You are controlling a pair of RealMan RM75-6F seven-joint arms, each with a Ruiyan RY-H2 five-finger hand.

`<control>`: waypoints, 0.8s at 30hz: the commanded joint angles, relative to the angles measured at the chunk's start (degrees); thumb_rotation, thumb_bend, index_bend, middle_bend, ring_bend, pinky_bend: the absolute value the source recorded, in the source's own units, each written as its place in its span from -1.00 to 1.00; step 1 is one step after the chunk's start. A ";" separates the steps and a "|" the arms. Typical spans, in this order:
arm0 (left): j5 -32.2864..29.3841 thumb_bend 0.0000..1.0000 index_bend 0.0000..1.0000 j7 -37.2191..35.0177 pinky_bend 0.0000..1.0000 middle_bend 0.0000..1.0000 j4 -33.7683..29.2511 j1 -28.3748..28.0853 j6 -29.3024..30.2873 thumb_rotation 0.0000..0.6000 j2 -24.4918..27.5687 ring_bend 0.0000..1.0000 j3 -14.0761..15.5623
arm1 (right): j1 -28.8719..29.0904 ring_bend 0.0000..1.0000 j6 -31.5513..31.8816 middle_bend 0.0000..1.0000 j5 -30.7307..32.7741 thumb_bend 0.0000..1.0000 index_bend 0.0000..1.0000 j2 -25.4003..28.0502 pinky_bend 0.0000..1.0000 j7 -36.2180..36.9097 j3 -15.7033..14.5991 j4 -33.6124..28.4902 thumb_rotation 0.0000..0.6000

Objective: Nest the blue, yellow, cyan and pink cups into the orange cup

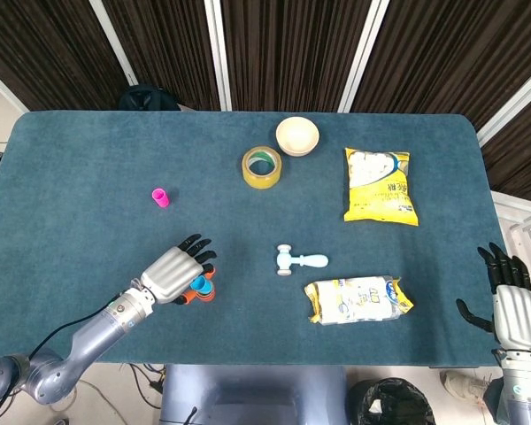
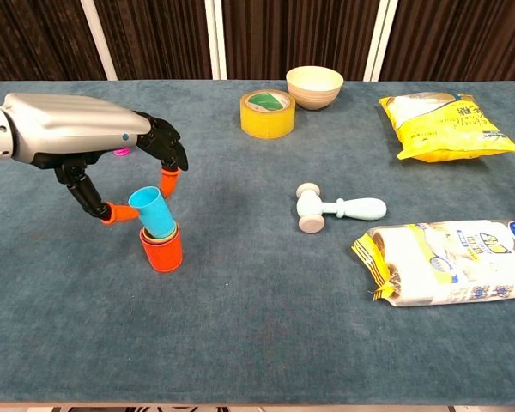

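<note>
Nesting is partly done, judging by the stack: the small orange plastic cup (image 2: 161, 254), lower left of the chest view, carries a yellow rim inside; blue is not discernible. The left hand (image 2: 86, 144) pinches the tilted cyan plastic cup (image 2: 153, 211), its base entering the stack. The small pink cup (image 1: 161, 197) stands apart, upper left on the table (image 1: 88, 168). The right hand (image 1: 511, 305) is spread, idle.

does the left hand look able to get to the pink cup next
Probably yes: bare table lies between the left hand and the pink cup, but the hand must first let go of the cyan cup.
</note>
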 commanded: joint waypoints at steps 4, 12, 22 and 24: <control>0.10 -0.34 -0.15 -0.14 -0.99 -0.63 -0.09 0.14 -0.02 1.00 0.17 -1.00 0.65 | -0.01 -0.81 -0.02 -0.91 0.01 -0.35 -0.79 0.01 -0.99 -0.13 -0.04 -0.04 1.00; -0.23 -0.41 -0.58 0.34 -1.00 -0.66 0.58 -0.06 -0.44 1.00 0.53 -1.00 1.45 | 0.02 -0.81 -0.21 -0.91 0.36 -0.35 -0.79 -0.08 -0.99 -0.46 0.00 -0.06 1.00; 2.09 -0.43 -0.70 0.77 -1.00 -0.65 4.00 1.05 5.25 1.00 0.94 -1.00 -0.36 | 0.00 -0.81 -0.19 -0.91 0.40 -0.35 -0.79 -0.12 -0.99 -0.69 -0.03 -0.22 1.00; 2.26 -0.43 -0.70 0.16 -0.99 -0.65 7.03 1.51 7.09 1.00 0.81 -1.00 -1.41 | 0.00 -0.81 -0.20 -0.91 0.42 -0.35 -0.79 -0.14 -0.99 -0.74 -0.04 -0.26 1.00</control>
